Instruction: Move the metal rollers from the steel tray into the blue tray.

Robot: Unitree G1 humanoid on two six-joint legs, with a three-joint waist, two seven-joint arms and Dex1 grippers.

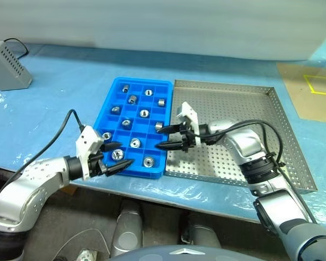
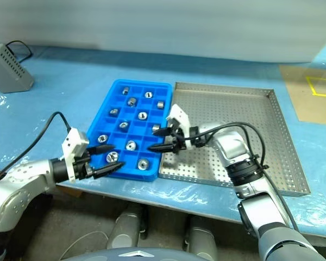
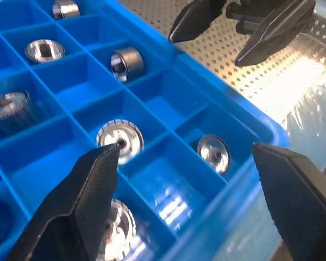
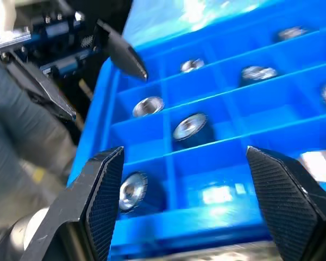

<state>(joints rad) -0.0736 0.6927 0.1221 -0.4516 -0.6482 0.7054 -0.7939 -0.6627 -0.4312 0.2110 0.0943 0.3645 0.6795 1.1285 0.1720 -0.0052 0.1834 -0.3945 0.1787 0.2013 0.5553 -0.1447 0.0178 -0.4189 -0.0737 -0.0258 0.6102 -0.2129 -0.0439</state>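
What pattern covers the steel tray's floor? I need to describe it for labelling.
A regular grid of small round holes across the grey steel tray, clearest in the left eye view.

Your two head views look forward and down from above the table (image 1: 54, 98), both taking in the blue tray (image 1: 110, 106) and the steel tray (image 1: 293, 147) beside it. Your left wrist camera sits close over the blue tray's compartments, facing the right hand (image 3: 239, 30). Your right wrist camera looks across the same tray toward the left hand (image 4: 98, 76).
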